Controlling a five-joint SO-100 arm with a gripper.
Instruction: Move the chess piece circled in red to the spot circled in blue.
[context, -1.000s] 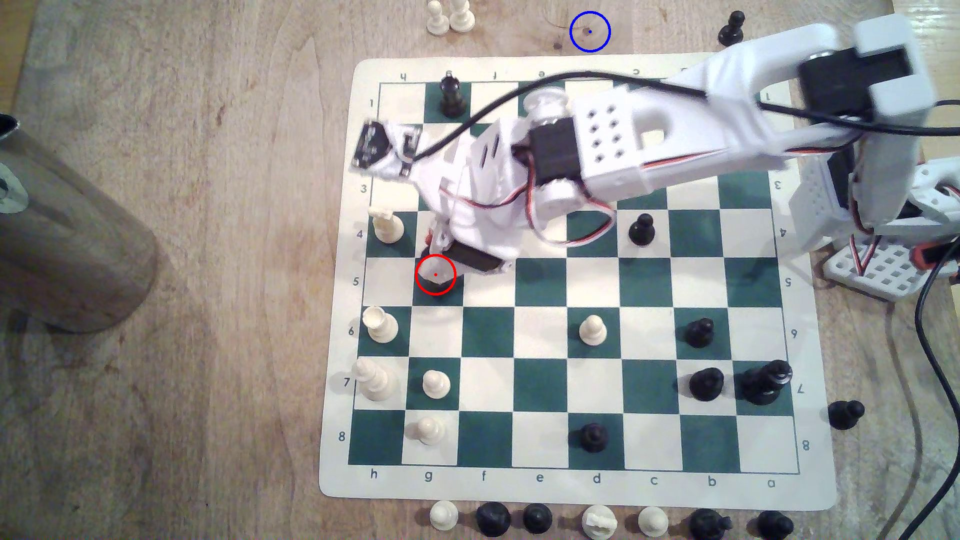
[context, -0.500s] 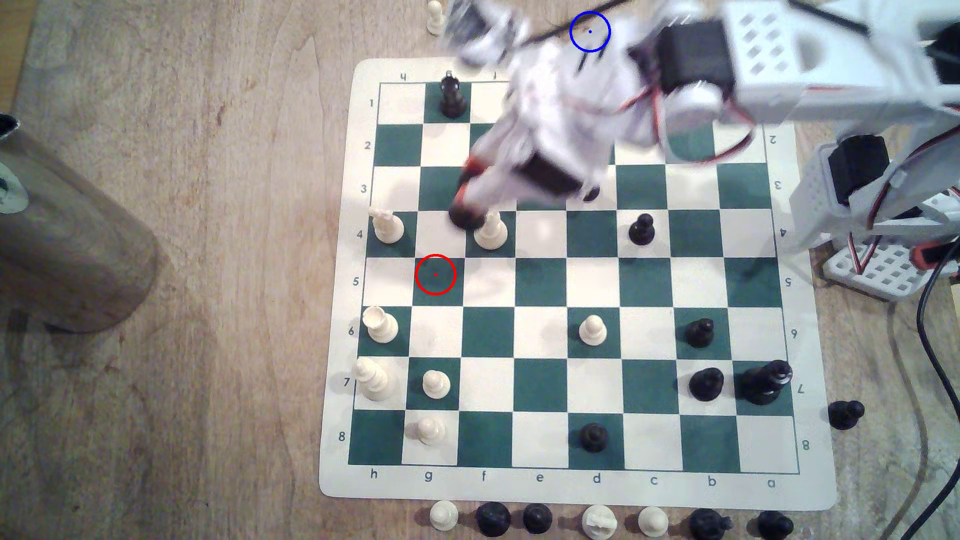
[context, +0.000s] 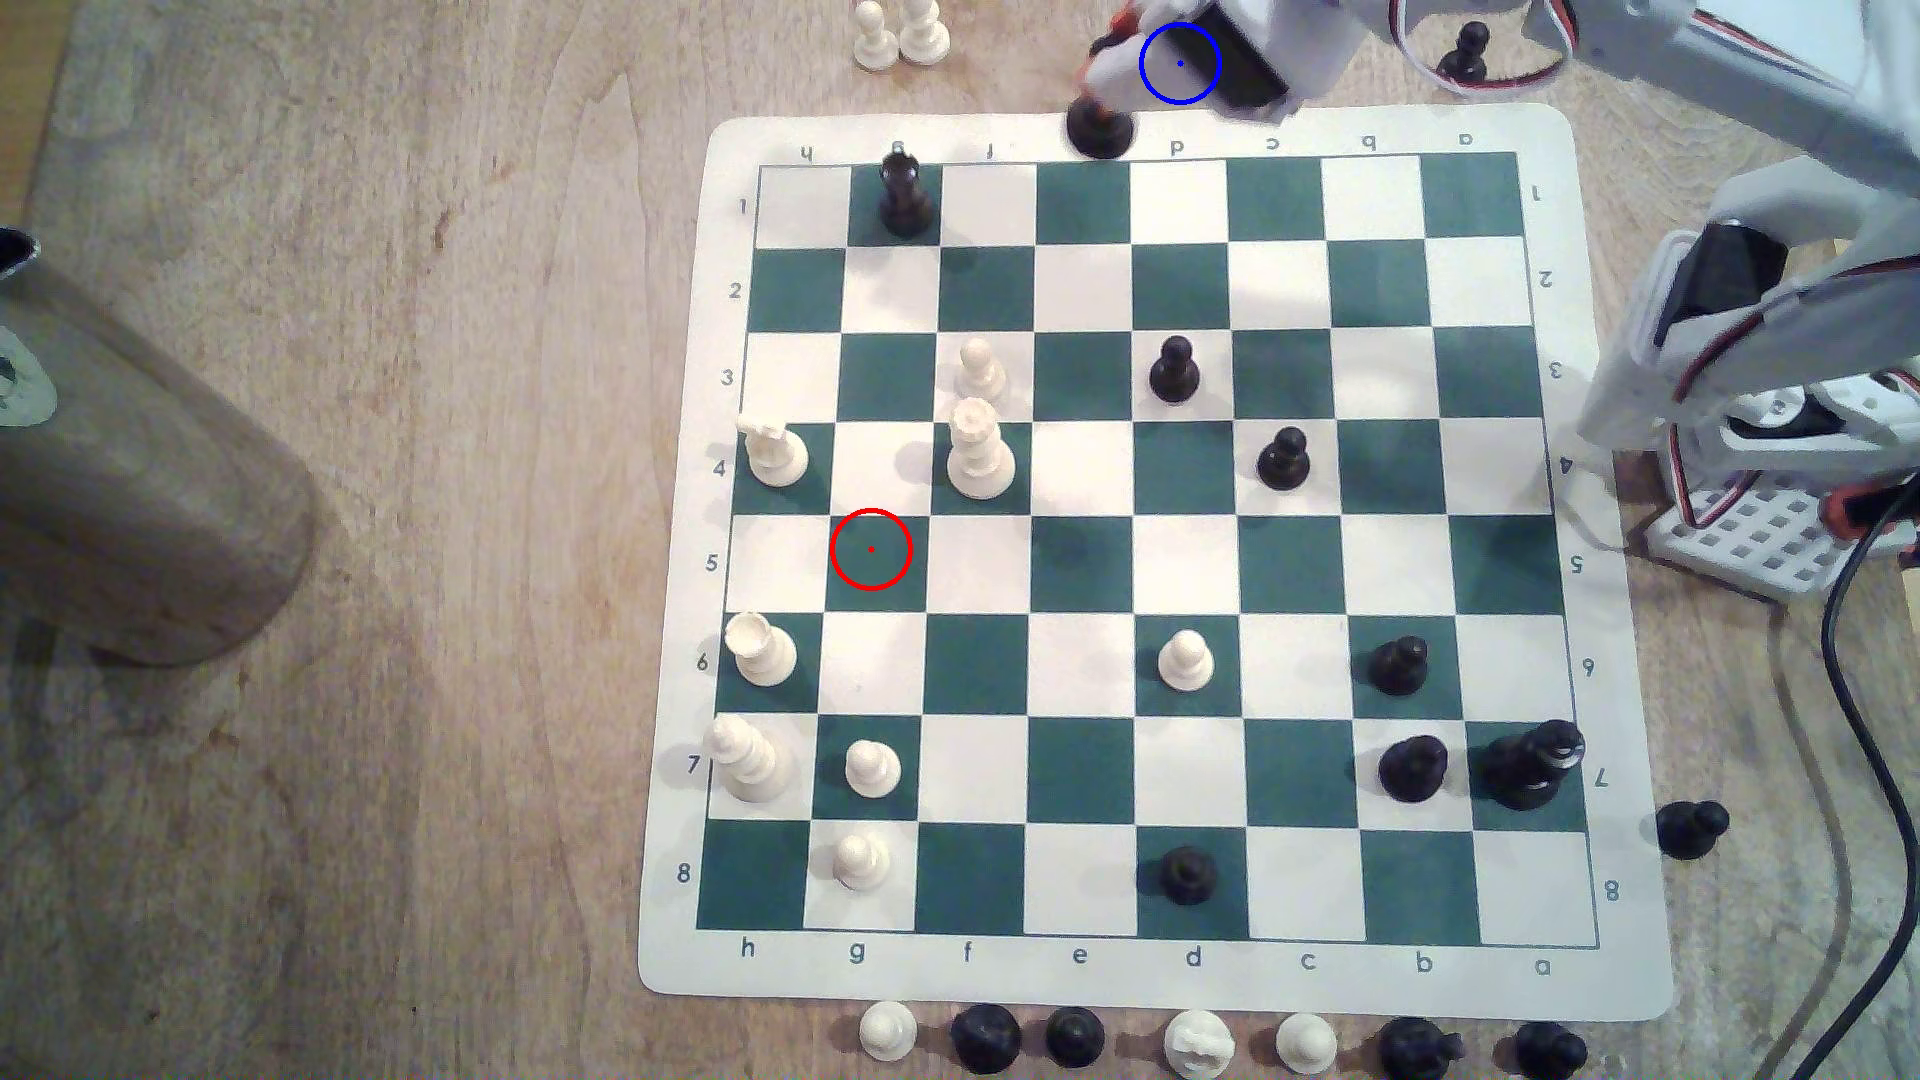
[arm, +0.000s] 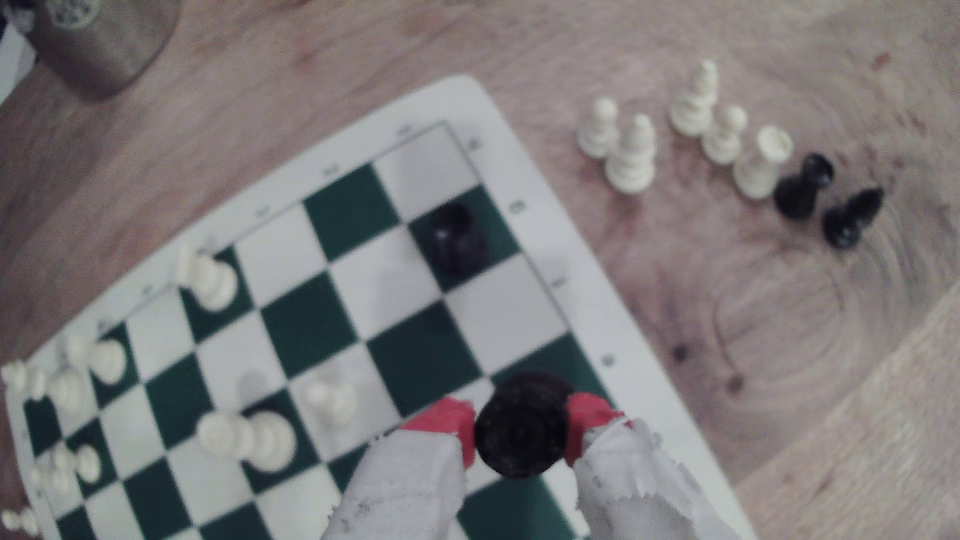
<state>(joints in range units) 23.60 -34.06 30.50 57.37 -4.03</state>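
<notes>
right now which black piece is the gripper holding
The black piece at the board's top border in the exterior view, clamped between the gripper's red fingertips. Every other black piece stands free.

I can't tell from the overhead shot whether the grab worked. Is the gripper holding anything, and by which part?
Yes. The gripper is shut on the black chess piece; its red fingertips press opposite sides, just above the wide round base.

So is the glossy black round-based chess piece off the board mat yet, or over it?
Over its edge: the chess piece, clamped between the gripper's red pads, hangs above the mat's white border.
</notes>
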